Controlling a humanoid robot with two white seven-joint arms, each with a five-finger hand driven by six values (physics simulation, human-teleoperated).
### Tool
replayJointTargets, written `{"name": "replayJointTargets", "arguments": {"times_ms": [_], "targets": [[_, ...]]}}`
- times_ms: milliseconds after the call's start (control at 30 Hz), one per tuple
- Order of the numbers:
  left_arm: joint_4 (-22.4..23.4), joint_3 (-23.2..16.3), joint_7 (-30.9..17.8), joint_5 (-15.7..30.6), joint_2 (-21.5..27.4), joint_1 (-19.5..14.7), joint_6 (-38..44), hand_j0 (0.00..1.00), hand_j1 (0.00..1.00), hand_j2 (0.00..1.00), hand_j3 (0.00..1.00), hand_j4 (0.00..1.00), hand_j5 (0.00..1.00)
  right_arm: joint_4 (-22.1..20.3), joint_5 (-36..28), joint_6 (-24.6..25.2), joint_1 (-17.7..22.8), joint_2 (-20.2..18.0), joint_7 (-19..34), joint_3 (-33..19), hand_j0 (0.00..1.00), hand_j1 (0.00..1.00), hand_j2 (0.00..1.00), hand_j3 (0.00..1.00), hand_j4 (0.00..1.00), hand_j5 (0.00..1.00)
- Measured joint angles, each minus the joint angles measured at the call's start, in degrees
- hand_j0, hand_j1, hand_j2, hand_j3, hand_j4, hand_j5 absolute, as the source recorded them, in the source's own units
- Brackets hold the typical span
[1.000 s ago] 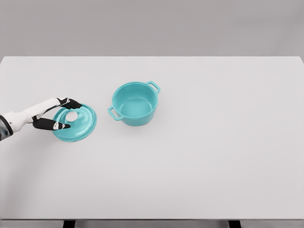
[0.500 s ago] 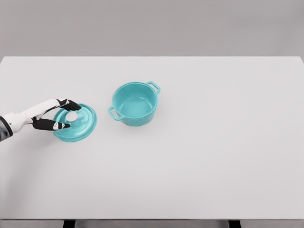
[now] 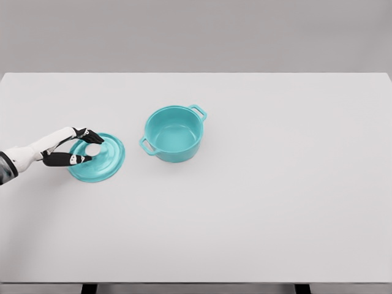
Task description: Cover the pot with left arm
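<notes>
Left robot hand (image 3: 78, 147), frame left: since half a second ago we see thumb and fingers drawn closer round the pale knob (image 3: 92, 150) of the lid (image 3: 98, 159); whether they grip it yet we cannot tell. Lid flat on the worktop (image 3: 257, 202), unmoved. Pot (image 3: 174, 133), upper centre, stands open. We judge the grasp nearly set, lift next.

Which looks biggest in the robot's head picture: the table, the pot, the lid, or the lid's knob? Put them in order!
1. table
2. pot and lid: they look about alike, so no ranking between them
3. knob, smallest, between the left hand's fingers
</notes>
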Motion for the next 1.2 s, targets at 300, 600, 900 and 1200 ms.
{"name": "replayJointTargets", "arguments": {"times_ms": [300,600,900,1200], "targets": [[-0.1,-0.5,0.3,0.5,0.0,0.0,0.0,0.51,0.51,0.51,0.51,0.51,0.51,0.0,0.0,0.0,-0.1,0.0,0.0,0.0,1.0,1.0,1.0,1.0,1.0,1.0],[-1.5,-0.6,-0.3,-0.6,0.7,-0.4,-0.6,0.51,0.51,0.51,0.51,0.51,0.51,0.0,0.0,0.0,0.0,0.0,0.0,0.0,1.0,1.0,1.0,1.0,1.0,1.0],[-3.6,-0.3,-0.5,1.8,3.3,-1.6,-0.6,0.49,0.49,0.49,0.49,0.49,0.49,0.0,0.0,0.0,0.0,0.0,0.0,0.0,1.0,1.0,1.0,1.0,1.0,1.0],[-4.6,2.6,-0.6,2.0,3.8,-1.7,-0.8,0.49,0.49,0.49,0.49,0.49,0.49,0.0,0.0,0.0,0.0,0.0,0.0,0.0,1.0,1.0,1.0,1.0,1.0,1.0]]}}
